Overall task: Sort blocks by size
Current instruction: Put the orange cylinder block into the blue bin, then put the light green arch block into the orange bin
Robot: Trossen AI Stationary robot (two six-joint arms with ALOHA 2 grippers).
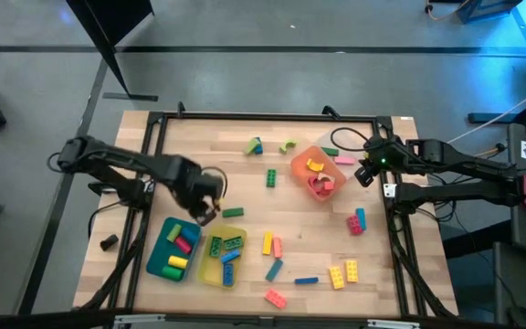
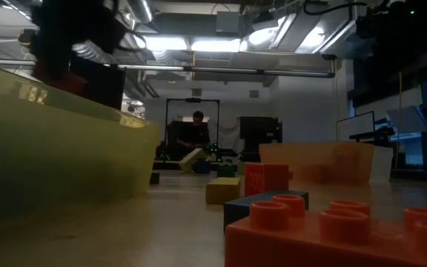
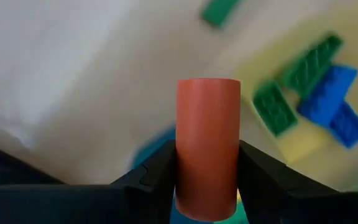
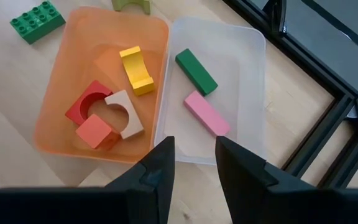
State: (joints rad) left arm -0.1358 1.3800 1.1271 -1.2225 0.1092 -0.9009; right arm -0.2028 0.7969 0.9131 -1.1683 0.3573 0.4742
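The left pincer (image 3: 207,186) is gripping a smooth red plastic cylinder (image 3: 208,146) upright between its fingers, hovering between the teal plastic tray (image 1: 159,259) and the yellow translucent tray (image 1: 210,271) on the wooden worktop (image 1: 309,242). The right pincer (image 4: 194,163) is waiting empty, fingers slightly parted, above the orange tray (image 4: 55,112) and clear tray (image 4: 241,81).
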